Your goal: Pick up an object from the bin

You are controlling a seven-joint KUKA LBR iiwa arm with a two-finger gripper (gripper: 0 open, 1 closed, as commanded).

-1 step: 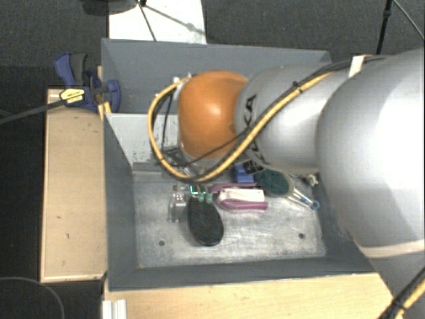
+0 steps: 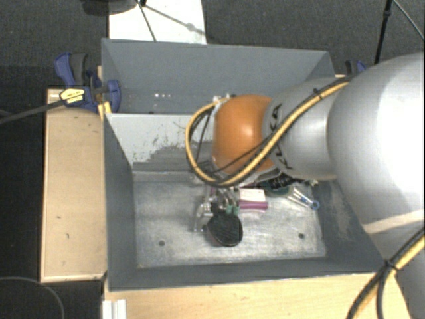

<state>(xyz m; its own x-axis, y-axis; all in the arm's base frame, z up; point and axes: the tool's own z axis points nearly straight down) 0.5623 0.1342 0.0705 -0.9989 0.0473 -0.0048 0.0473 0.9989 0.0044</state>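
My gripper (image 2: 207,212) hangs low over the middle of the bin floor, below the orange wrist cover. A black oval brush-like thing (image 2: 224,230) lies on the floor right under and beside it, touching or nearly touching the fingers. A small white and purple block (image 2: 253,200) lies just to the right of the gripper. Further right a clear tube-like thing with a blue end (image 2: 304,198) rests on the floor, partly hidden by the arm.
The arm comes in from the right and covers the right back part of the bin. The bin's left floor half is bare metal, with sloped walls at the left and back.
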